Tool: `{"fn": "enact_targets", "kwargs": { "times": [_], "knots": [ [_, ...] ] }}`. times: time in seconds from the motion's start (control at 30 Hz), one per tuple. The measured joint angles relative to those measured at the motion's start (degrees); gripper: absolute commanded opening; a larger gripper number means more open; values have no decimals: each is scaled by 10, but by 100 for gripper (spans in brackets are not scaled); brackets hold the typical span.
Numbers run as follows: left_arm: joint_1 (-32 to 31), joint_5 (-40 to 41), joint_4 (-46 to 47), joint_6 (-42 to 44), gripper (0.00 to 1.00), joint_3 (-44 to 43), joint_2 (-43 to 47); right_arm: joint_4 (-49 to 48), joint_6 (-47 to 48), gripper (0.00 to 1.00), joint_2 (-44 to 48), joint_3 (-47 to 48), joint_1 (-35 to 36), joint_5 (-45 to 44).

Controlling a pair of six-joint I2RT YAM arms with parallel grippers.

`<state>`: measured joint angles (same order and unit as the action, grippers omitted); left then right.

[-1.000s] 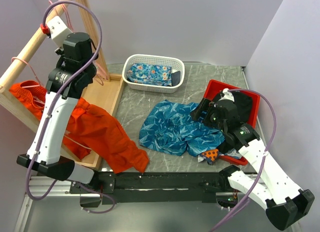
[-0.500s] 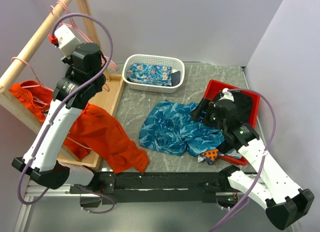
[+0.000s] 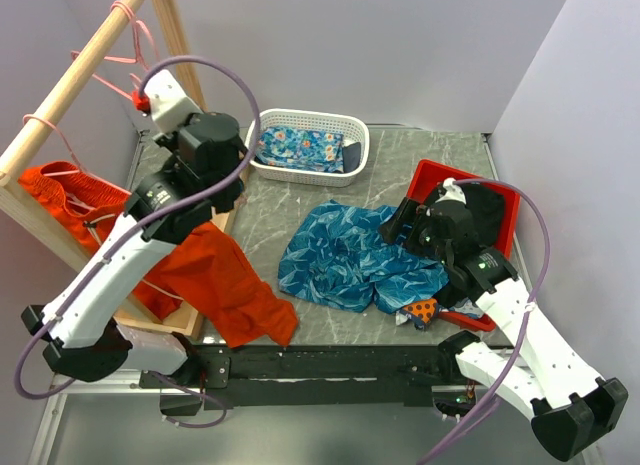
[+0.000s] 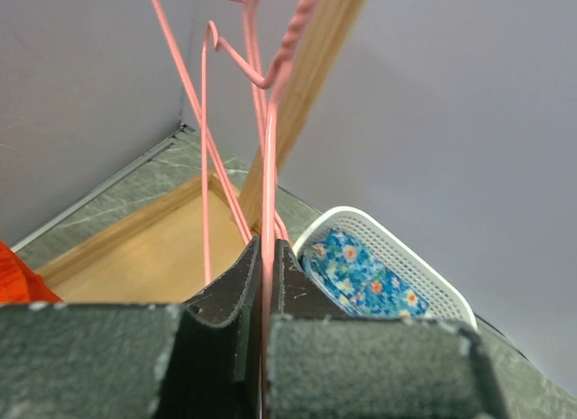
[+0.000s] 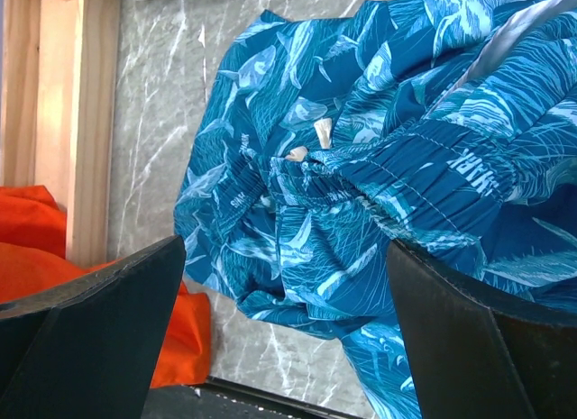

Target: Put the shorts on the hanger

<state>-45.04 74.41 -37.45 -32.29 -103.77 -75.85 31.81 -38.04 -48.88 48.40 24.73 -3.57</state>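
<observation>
The shorts (image 3: 350, 255) lie crumpled mid-worktop, toward its near edge. The right hand (image 3: 408, 223) is spread wide just above their waistband and grasps nothing. Toward the far-left corner, the left hand (image 4: 267, 284) is clenched on the pink hanger (image 4: 269, 167). The hanger looks secured, but the shorts are not yet on it.

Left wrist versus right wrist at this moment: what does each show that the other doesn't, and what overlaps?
Only the left wrist view: the left gripper shut on the pink hanger, the wooden rack pole, and the white basket holding a floral cloth. Only the right wrist view: the blue leaf-print shorts lying crumpled, framed by the open right gripper. Both: the grey marbled tabletop, the rack's wooden base, and some of the orange shorts.
</observation>
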Motion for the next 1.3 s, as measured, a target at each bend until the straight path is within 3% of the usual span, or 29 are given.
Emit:
{"fn": "enact_targets", "kwargs": {
  "times": [0.17, 0.33, 0.4, 0.93, 1.0, 1.1, 1.13, 1.2, 1.3],
  "knots": [
    [-75, 61, 54, 50, 1, 7, -10, -1, 0, 100, 1, -1, 0, 0],
    [-147, 96, 389, 329, 1, 119, -13, -1, 0, 100, 5, -1, 0, 2],
    [-163, 102, 469, 410, 1, 121, -37, -1, 0, 100, 8, -1, 0, 2],
    [-268, 116, 733, 737, 1, -25, -169, -1, 2, 100, 26, -2, 0, 2],
    [-291, 117, 713, 734, 1, -40, -178, -1, 2, 100, 28, -2, 0, 1],
    [-318, 73, 487, 577, 1, -112, -191, 0, 3, 100, 33, -2, 0, 0],
    [-313, -16, 364, 493, 1, -170, -202, 0, 4, 100, 33, -1, 0, -2],
    [-279, -169, 253, 367, 1, -205, -192, 2, 5, 100, 33, 0, 0, -5],
    [-183, -367, 185, 249, 1, -87, -93, 10, 6, 100, 34, 4, 0, -20]
  ]
}}
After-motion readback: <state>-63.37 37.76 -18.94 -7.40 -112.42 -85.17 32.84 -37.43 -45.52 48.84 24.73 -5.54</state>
